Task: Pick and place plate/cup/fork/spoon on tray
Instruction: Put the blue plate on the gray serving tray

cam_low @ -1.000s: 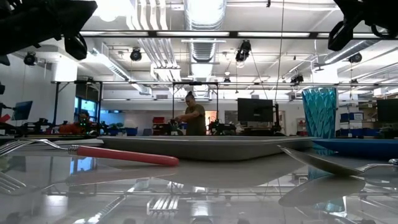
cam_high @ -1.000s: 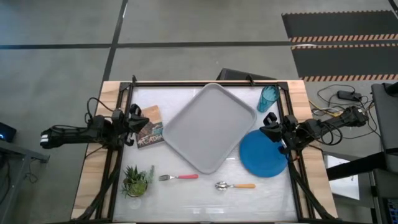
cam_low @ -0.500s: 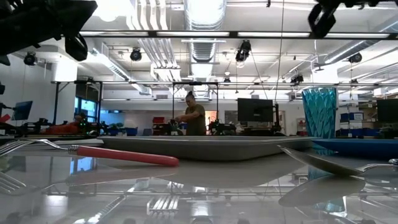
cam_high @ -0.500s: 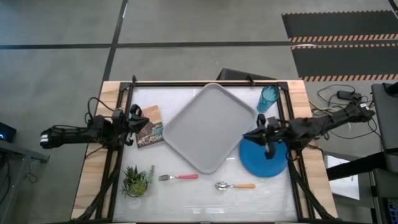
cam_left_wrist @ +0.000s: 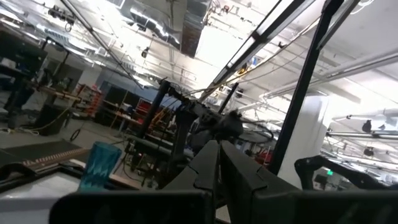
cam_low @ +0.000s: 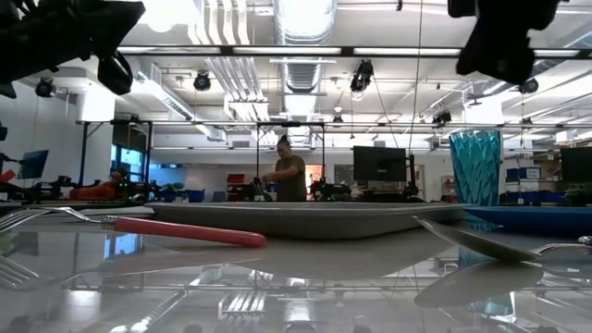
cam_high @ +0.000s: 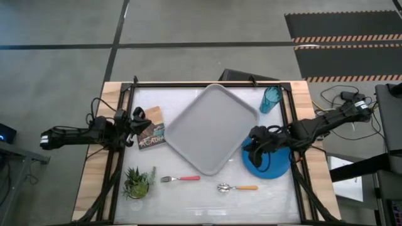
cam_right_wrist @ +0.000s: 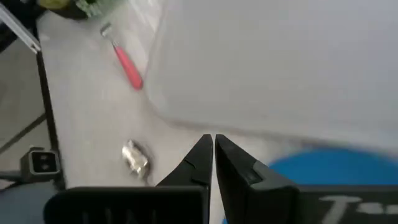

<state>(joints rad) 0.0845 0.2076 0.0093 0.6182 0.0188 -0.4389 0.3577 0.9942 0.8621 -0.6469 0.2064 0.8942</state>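
The grey tray (cam_high: 210, 129) lies turned at the table's middle. The blue plate (cam_high: 274, 164) lies flat on the table by the tray's right rim. The teal cup (cam_high: 271, 98) stands at the far right. The pink-handled fork (cam_high: 181, 179) and the orange-handled spoon (cam_high: 237, 187) lie near the front edge. My right gripper (cam_high: 253, 150) is shut and empty, hovering over the plate's left edge (cam_right_wrist: 336, 168) beside the tray; the low view (cam_low: 504, 37) shows it high above the table. My left gripper (cam_high: 139, 120) is shut and waits at the table's left, over a book.
A small potted plant (cam_high: 137, 182) stands at the front left. A book (cam_high: 152, 129) lies left of the tray. A black frame rail (cam_high: 207, 83) runs around the table. A person (cam_low: 289, 171) stands far off in the room behind.
My right gripper has gone toward the table's left and near edge, from beside the cup's side of the plate to over the plate's left edge by the tray, and has come lower and tipped downward. Its fingers stay shut. Nothing on the table has moved.
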